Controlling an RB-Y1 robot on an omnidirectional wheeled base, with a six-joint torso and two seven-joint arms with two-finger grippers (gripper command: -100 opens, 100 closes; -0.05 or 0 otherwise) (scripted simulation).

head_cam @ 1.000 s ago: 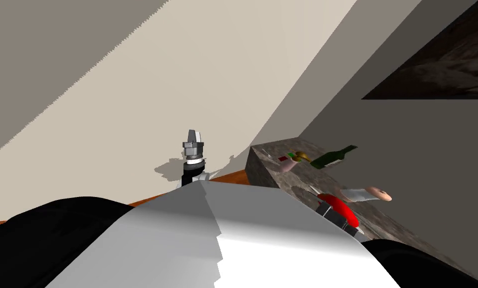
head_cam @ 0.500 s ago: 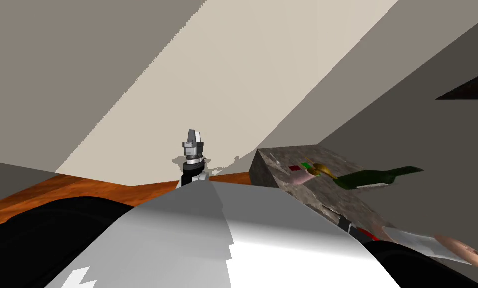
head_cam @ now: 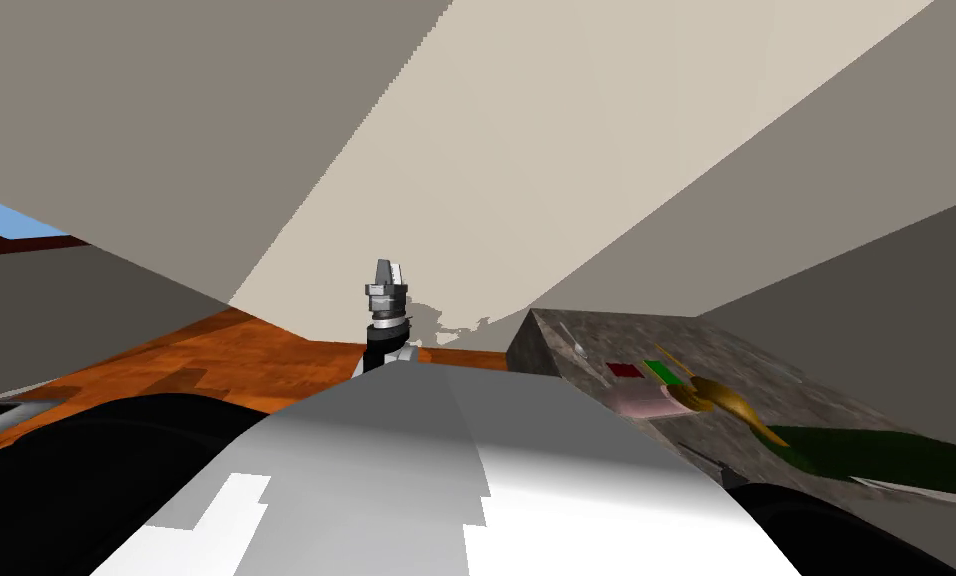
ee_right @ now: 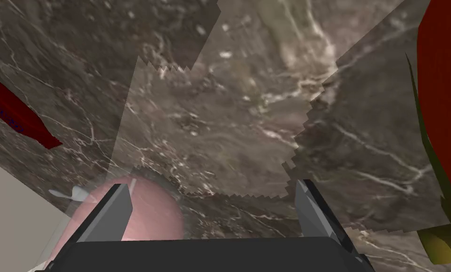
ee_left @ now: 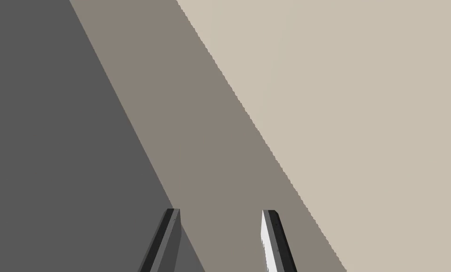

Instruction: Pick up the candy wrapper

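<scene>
Plainly the right end effector (ee_right: 215, 189) hangs low over the dark brown, white-veined marble surface (ee_right: 229, 118). Its two grey fingers are spread wide, with nothing between them but bare stone and part of something pink. The dark red, flat candy wrapper with blue print (ee_right: 13, 113) lies on that surface, well off to one side of the end effector and apart from both fingers. It is beyond the finger that stands just beside a pink, rounded, glassy object (ee_right: 149, 215). On the other finger's side sits a big red rounded thing (ee_right: 444, 94).

By my judgement the wrapper will be very light, thin and limp, and likely slick. It lies flat against the stone, so there is little edge to catch. A pinch across its narrow width, near the middle or at any corner that lifts, seems the best hold. The fingertips would have to come right down to the surface and close gently, or the film may slide away or crumple out. The end effector would first need to shift sideways past the pink object without knocking it.

The left end effector (ee_left: 222, 215) is raised toward a wall, fingers apart and holding nothing.
</scene>
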